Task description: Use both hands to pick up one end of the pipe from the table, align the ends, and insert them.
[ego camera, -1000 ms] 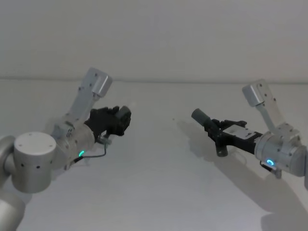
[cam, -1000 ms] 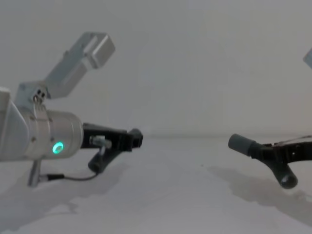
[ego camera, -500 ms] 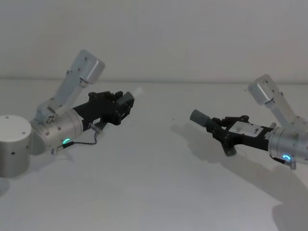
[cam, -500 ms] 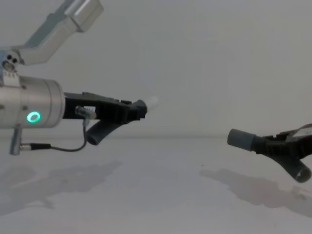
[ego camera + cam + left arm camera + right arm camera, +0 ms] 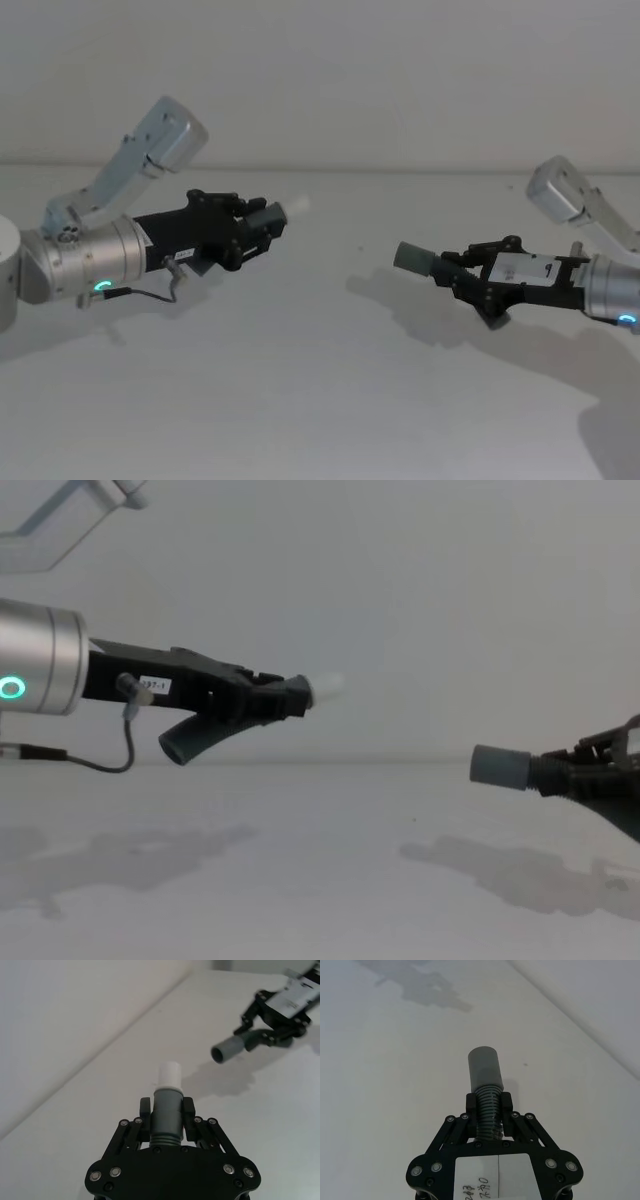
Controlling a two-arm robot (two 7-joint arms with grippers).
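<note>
Pale tip [image 5: 168,1074] of one pipe piece pokes out just past my left gripper [image 5: 167,1110], which is clamped on the grey cuff [image 5: 166,1110] right behind it. That tip sits well apart from the grey sleeve [image 5: 484,1066], off to the sleeve's left and a bit higher, and the two ends roughly face each other. The sleeve sticks out of my right gripper [image 5: 488,1102], which is squeezed shut on the ribbed hose [image 5: 487,1094] just behind it. Both ends are up off the tabletop [image 5: 300,380].
</note>
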